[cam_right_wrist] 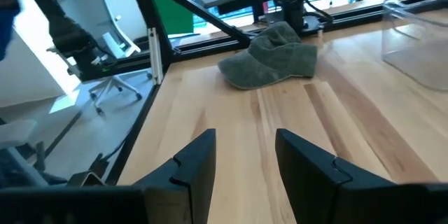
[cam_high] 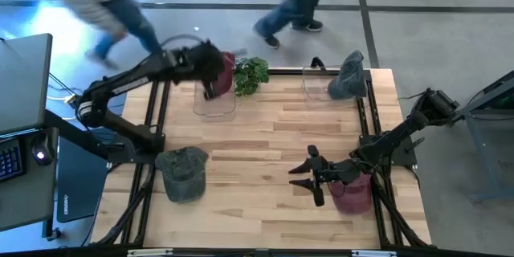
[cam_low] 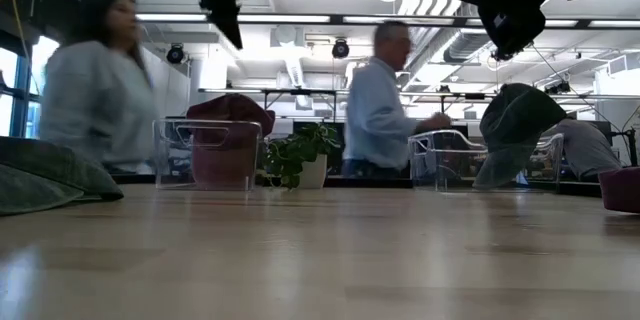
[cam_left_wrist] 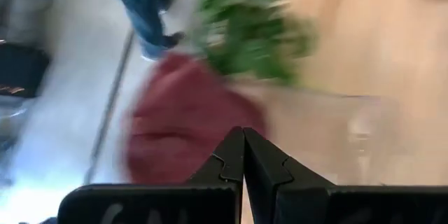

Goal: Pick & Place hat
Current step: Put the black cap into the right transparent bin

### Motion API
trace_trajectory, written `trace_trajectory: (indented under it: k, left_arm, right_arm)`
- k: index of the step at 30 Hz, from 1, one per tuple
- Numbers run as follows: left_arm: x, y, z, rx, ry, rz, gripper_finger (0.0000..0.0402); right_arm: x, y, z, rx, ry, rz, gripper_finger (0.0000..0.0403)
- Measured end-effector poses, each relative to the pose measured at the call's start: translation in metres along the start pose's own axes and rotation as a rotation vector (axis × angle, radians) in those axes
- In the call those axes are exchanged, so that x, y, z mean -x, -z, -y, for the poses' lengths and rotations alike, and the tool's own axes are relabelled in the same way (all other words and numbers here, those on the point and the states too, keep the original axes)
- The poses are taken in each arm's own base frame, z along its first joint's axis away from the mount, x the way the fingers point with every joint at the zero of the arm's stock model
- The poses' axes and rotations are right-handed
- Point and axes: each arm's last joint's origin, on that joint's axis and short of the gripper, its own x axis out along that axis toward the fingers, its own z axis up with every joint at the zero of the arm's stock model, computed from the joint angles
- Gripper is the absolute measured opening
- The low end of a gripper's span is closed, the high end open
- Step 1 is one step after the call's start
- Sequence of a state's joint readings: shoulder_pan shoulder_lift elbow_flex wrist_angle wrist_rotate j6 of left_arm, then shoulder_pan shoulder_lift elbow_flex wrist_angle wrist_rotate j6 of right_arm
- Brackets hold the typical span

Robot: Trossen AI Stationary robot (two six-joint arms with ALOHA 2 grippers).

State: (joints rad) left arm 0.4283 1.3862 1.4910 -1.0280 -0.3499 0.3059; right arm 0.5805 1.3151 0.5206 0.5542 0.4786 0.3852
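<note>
Hats are spread over the table at this moment. A maroon hat (cam_high: 228, 71) is seen in the clear bin (cam_high: 215, 100) at the far left, next to a small potted plant (cam_high: 251, 74), and a grey hat (cam_high: 347, 76) is draped on the second clear bin (cam_high: 323, 87) at the far right, so two placements are judged to be done. A grey-green hat (cam_high: 182, 173) is left lying on the wood at the near left edge, and another maroon hat (cam_high: 351, 193) is left at the near right, partly hidden under the right arm; these two are judged still to be moved.

The left gripper (cam_high: 210, 88) is held above the far-left bin, its jaws pressed together with nothing between them, as is shown in the left wrist view. The right gripper (cam_high: 307, 175) is held well above the bare wood near the right side, its jaws parted and empty, pointed toward the grey-green hat. Two people are seen walking beyond the far edge of the table.
</note>
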Motion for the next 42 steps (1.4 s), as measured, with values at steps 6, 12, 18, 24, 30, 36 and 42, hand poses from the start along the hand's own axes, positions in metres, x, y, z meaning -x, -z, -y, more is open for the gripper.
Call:
trace_trajectory:
  k: [6, 12, 18, 24, 30, 36, 42]
  left_arm:
    - [0.043, 0.001, 0.084, -0.008, 0.154, 0.143, 0.0]
    - [0.064, 0.027, 0.177, -0.055, 0.21, 0.264, 0.0]
    - [0.069, 0.077, 0.253, -0.023, 0.293, 0.351, 0.0]
    - [0.086, 0.125, 0.281, 0.08, 0.391, 0.234, 0.0]
    - [0.087, 0.151, 0.265, 0.269, 0.302, 0.0, 0.0009]
    - [0.067, 0.167, 0.248, 0.466, 0.137, -0.228, 0.005]
    - [0.023, 0.181, 0.244, 0.516, 0.066, -0.382, 0.0044]
  right_arm:
    - [0.002, 0.002, -0.003, -0.007, 0.014, -0.001, 0.0145]
    - [0.006, 0.005, -0.009, -0.038, 0.024, -0.003, 0.0145]
    - [0.008, 0.006, -0.01, -0.032, 0.08, 0.021, 0.0145]
    - [0.008, 0.006, -0.009, -0.073, 0.109, 0.041, 0.0145]
    - [0.008, 0.005, -0.009, -0.094, 0.134, 0.062, 0.0145]
    - [0.008, 0.004, -0.008, -0.094, 0.148, 0.071, 0.0145]
    - [0.008, 0.004, -0.008, -0.087, 0.146, 0.07, 0.0145]
